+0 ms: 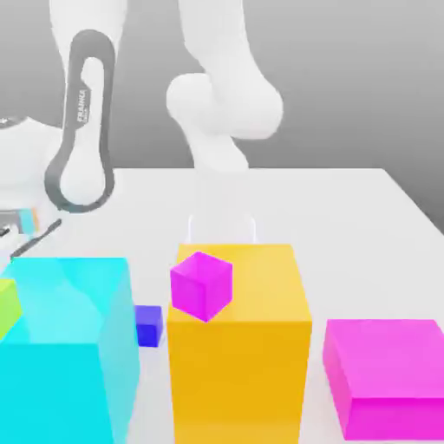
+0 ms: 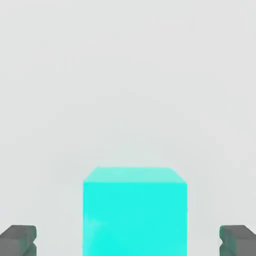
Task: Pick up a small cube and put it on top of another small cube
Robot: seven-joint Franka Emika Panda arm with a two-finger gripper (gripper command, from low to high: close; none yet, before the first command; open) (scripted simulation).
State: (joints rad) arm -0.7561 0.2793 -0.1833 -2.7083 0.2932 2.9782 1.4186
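Observation:
The small turquoise cube rests on the white table, seen close up in the hand view. My gripper is open, with one dark fingertip on each side of the cube and a wide gap to each. Nothing is held. The small dark blue cube sits on the table in the exterior view, in the gap between the huge cyan block and the tall orange block.
A small magenta cube shows in front of the orange block's top. A large magenta block lies at the exterior view's right. A green block edge peeks in at the left. The white arm rises behind the blocks.

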